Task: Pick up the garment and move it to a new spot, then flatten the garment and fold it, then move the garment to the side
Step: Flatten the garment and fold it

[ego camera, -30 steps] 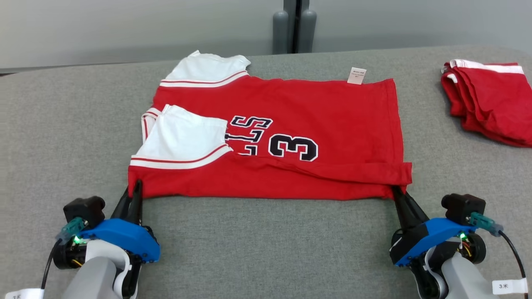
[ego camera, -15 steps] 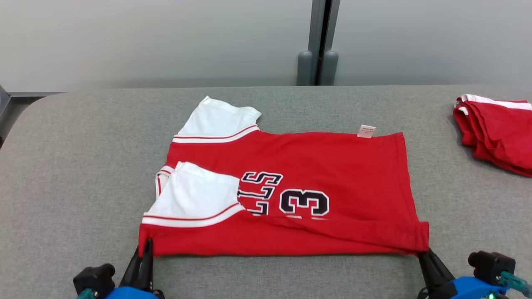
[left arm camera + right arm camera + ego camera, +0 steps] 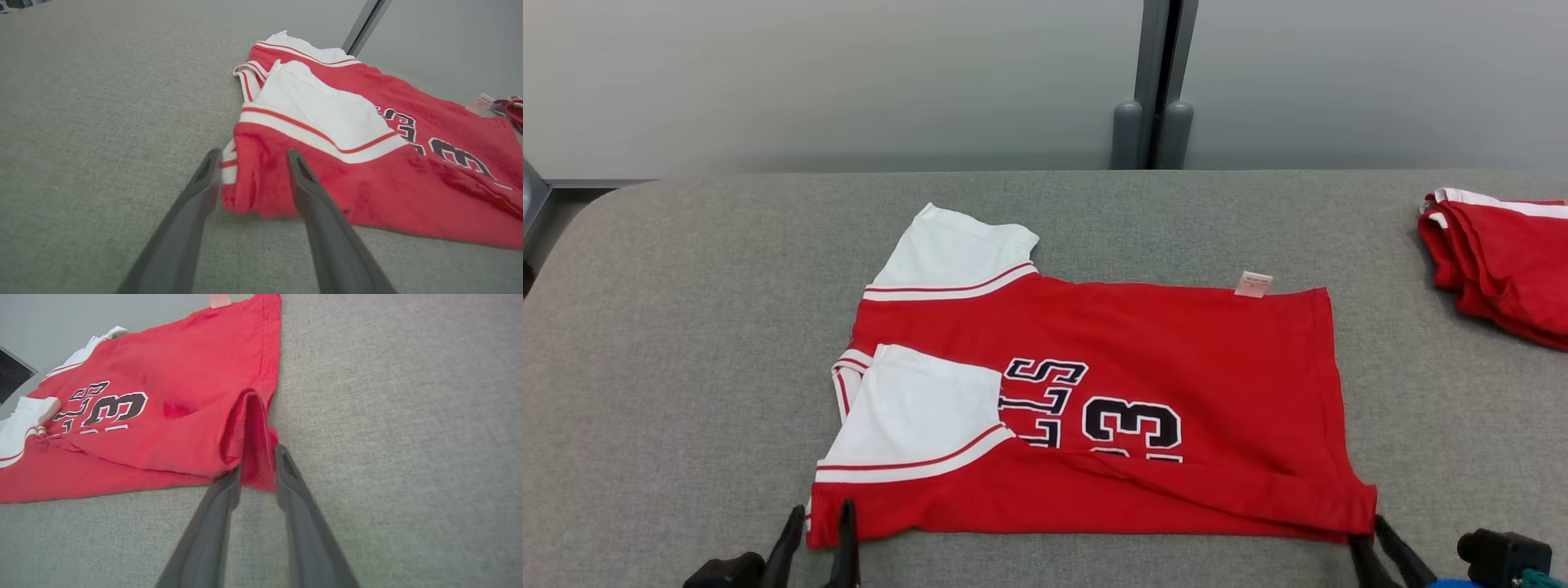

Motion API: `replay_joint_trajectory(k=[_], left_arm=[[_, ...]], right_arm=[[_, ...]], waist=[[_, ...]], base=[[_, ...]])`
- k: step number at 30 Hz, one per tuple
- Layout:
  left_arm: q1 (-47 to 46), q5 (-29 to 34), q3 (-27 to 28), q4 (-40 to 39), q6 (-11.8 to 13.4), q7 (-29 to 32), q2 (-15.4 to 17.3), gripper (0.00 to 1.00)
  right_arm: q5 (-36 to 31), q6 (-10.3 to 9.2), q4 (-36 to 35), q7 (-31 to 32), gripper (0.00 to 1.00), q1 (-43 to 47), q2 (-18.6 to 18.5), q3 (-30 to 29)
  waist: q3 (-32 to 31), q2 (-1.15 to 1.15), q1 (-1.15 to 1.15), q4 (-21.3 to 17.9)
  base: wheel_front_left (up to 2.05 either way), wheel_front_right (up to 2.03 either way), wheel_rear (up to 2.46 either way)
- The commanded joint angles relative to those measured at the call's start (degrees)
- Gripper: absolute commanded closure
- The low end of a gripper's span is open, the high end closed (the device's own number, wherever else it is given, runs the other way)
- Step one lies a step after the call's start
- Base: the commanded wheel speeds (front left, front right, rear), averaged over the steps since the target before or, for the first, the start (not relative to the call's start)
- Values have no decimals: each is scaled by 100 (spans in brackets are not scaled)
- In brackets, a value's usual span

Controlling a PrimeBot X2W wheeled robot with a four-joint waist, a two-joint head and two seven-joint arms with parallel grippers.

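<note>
The red jersey (image 3: 1094,408) lies flat in the middle of the grey tabletop (image 3: 670,327), with its white sleeves to the left and its hem to the right. The left claw (image 3: 252,157) is open at the near left corner: its two fingers stand apart, and the corner of the cloth is between them. The right claw (image 3: 258,463) is at the near right corner, its fingers a little apart around a raised fold of the hem. Whether it pinches this fold, one cannot tell. Another folded red garment (image 3: 1503,261) rests at the far right.
</note>
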Motion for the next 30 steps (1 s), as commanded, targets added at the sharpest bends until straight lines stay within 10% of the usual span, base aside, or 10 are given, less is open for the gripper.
replay_joint_trajectory(k=[1, 30], left_arm=[[-105, 28, 14, -42, 35, -45, 11, 0], [20, 1769, 1499, -1717, -47, -144, -497, 0]], right_arm=[[-24, 3, -13, -44, 0, -114, 12, -11], [-918, 3, -564, -1866, 0, -796, 110, 128]], waist=[[-1, 0, 1, -7], [-456, 0, 1, -125]], base=[[0, 0, 0], [0, 0, 0]])
